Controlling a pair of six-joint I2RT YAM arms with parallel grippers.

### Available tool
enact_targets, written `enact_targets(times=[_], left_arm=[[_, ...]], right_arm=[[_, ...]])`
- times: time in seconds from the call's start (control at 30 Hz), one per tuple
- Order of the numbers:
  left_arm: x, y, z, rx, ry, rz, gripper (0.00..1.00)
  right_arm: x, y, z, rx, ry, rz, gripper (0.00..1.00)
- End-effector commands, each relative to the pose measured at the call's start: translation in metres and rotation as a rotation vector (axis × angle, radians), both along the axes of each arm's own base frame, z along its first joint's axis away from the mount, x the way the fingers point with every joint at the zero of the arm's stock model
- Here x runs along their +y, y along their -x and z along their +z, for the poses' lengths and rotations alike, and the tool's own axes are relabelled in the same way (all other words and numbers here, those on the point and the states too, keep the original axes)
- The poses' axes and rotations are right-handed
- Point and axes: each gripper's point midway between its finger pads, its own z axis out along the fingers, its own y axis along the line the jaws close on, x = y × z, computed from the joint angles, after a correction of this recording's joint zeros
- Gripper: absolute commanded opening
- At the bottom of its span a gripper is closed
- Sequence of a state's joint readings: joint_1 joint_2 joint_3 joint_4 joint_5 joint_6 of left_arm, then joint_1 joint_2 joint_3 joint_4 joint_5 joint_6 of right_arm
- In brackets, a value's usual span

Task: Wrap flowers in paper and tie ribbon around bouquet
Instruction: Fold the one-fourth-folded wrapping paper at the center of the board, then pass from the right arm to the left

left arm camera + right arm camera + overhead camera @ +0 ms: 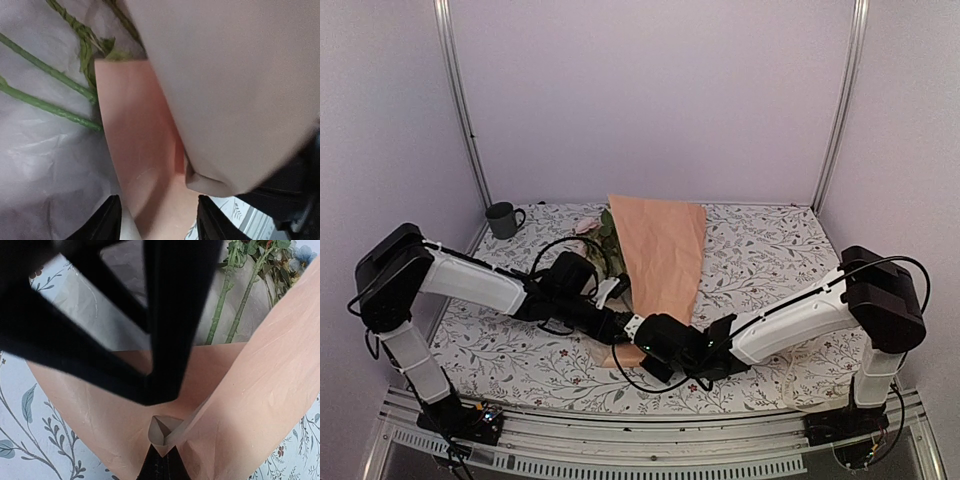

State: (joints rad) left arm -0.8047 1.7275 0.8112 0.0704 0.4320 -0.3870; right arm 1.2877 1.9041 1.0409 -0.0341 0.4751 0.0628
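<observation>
The peach-orange paper (660, 250) lies folded over the flowers (590, 228), narrowing toward the near edge; a pink bloom and leaves stick out at its far left. My right gripper (645, 347) is at the narrow end, shut (167, 452) on a folded corner of the paper (280, 390). Green stems (220, 305) run away beyond the fold. My left gripper (618, 322) sits just left of it, fingers apart (160, 222), with a paper flap (135, 125) between them and stems (45, 70) lying on a white sheet. The ribbon lies on the tablecloth at the right, by my right arm.
A dark mug (503, 218) stands at the back left corner of the leaf-patterned tablecloth (770, 250). The left arm's black body crosses the right wrist view close in front of the lens. Metal frame posts rise at both back corners.
</observation>
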Motion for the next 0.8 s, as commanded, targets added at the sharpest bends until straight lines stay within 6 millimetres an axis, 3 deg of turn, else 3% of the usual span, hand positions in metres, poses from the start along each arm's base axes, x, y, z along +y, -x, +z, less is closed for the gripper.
enact_targets(times=[0.0, 0.17, 0.27, 0.57, 0.63, 0.7, 0.77], left_arm=[[0.013, -0.029, 0.057, -0.158, 0.1, 0.091, 0.54], [0.025, -0.038, 0.103, -0.285, 0.232, 0.139, 0.66], [0.025, -0.043, 0.115, -0.299, 0.311, 0.167, 0.72], [-0.003, -0.079, 0.078, -0.178, 0.217, 0.184, 0.71], [-0.009, -0.088, 0.077, -0.179, 0.217, 0.19, 0.65], [-0.01, -0.095, 0.074, -0.171, 0.201, 0.208, 0.42], [-0.009, -0.095, 0.072, -0.158, 0.2, 0.216, 0.11]], right_arm=[[0.011, 0.003, -0.004, 0.01, -0.01, 0.034, 0.0], [0.008, 0.004, -0.009, 0.016, 0.01, 0.032, 0.0], [0.008, 0.004, -0.011, 0.019, 0.012, 0.033, 0.0], [0.007, 0.005, -0.009, 0.02, 0.017, 0.034, 0.0], [0.007, 0.006, -0.01, 0.024, 0.02, 0.037, 0.0], [0.006, 0.007, -0.011, 0.026, 0.028, 0.038, 0.0], [0.005, 0.008, -0.01, 0.029, 0.036, 0.04, 0.0]])
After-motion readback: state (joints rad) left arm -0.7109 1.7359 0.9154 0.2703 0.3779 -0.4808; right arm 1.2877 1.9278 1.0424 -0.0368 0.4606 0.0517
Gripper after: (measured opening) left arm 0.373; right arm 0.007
